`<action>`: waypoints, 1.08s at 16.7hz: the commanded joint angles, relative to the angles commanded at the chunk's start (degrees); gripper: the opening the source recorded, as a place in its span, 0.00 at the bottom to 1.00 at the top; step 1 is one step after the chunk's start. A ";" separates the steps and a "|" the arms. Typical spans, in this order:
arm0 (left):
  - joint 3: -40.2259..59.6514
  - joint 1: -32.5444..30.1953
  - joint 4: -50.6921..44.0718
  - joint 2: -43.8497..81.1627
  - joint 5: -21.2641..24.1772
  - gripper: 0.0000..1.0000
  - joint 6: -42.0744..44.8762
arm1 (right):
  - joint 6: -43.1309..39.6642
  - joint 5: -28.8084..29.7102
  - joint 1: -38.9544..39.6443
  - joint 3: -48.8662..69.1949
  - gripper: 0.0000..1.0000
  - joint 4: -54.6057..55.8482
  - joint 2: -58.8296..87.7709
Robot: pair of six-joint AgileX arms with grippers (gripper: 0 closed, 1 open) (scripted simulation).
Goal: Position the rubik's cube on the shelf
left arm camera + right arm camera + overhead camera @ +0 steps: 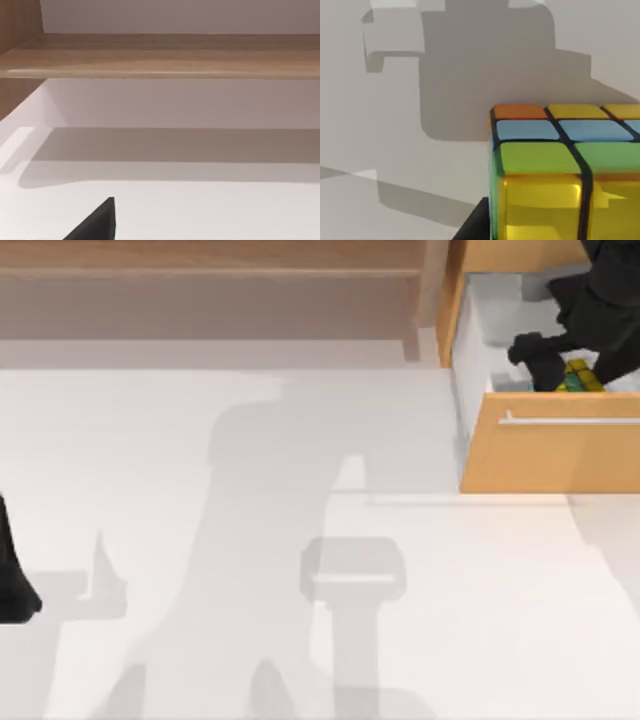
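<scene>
1. Reaching down into the open drawer (540,455) at the far right of the table (300,620), the right gripper (553,370) sits low inside the pale drawer box.
2. The rubik's cube (577,377) lies in that drawer, just behind the orange-tan drawer front with its metal bar handle (570,421), and sits between the gripper's black fingers.
3. From the right wrist view the cube (560,170) is very close, with yellow, green, blue and orange squares facing the camera and the grey drawer floor behind it.
4. Whether the right gripper's fingers are clamped on the cube or spread apart, I cannot tell.
5. The shelf (210,270) runs along the far edge on the left, well apart from the cube; its board (165,55) is bare.
6. The left gripper (15,590) is parked at the table's left edge.
</scene>
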 joint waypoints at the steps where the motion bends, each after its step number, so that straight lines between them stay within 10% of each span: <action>1: 0.00 0.00 0.00 0.00 0.00 1.00 0.00 | 0.00 0.00 0.00 0.00 0.00 0.00 0.00; 18: 0.00 0.00 0.00 0.00 0.00 1.00 0.00 | -7.82 -5.34 -0.48 -2.97 0.00 0.45 -3.84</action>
